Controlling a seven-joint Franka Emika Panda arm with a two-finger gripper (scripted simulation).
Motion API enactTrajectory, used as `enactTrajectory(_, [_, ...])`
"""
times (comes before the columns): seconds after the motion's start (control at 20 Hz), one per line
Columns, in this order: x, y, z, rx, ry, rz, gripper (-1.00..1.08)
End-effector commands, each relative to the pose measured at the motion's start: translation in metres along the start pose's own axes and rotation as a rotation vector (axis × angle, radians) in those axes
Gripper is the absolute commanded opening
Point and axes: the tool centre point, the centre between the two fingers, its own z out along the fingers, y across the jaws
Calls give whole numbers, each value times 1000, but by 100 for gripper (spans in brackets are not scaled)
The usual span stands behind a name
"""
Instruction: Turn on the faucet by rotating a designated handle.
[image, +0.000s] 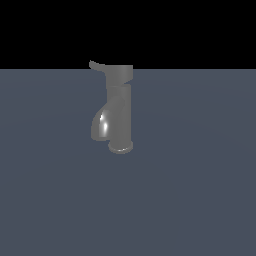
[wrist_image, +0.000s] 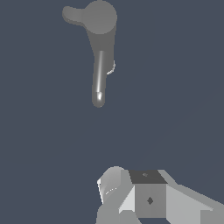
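Observation:
The faucet (image: 120, 107) is a dark grey glossy tap standing upright on a flat blue-grey floor (image: 200, 190). Its curved spout (image: 101, 125) bulges toward the exterior view's left. The handle (image: 96, 65), a short flat lever, sticks out from the cap toward the exterior view's left. The wrist view looks down on the faucet (wrist_image: 101, 19), showing its handle (wrist_image: 72, 14) and spout (wrist_image: 99, 78). My gripper (wrist_image: 129, 175) shows only there, well apart from the faucet. Its fingers stand together with nothing between them. The gripper is out of the exterior view.
Plain blue-grey floor (wrist_image: 183, 87) surrounds the faucet on all sides. A black background lies behind the cap in the exterior view. No other objects show.

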Motion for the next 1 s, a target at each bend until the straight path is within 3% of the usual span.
enactTrajectory(0.0, [0, 0, 0, 0, 0, 0, -100])
enactTrajectory(0.55, [-1, -20, 0, -24, 9, -80, -100])
enactTrajectory(0.95, [7, -21, 0, -6, 7, -45, -100])
